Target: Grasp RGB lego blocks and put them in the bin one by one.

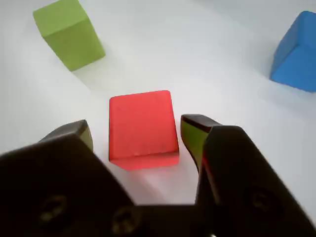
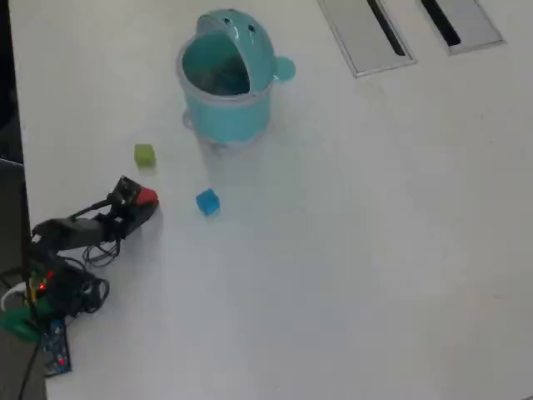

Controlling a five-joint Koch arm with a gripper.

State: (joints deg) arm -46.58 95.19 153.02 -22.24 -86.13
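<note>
The red block [image 1: 142, 123] rests on the white table between the two jaws of my gripper [image 1: 139, 134]. The jaws stand open, one on each side, with a narrow gap to the block on both sides. In the overhead view the gripper [image 2: 138, 205] is at the left with the red block [image 2: 147, 197] at its tip. The yellow-green block [image 1: 69, 32] lies beyond to the left, also in the overhead view [image 2: 144, 155]. The blue block [image 1: 296, 52] lies to the right, also in the overhead view [image 2: 207, 202]. The teal bin [image 2: 229, 117] stands with its lid open, behind the blocks.
Two flat grey panels [image 2: 366, 33] [image 2: 462, 21] lie at the top right of the overhead view. The arm's base with cables [image 2: 58, 275] sits at the table's left edge. White table surface [image 2: 358, 250] spreads to the right.
</note>
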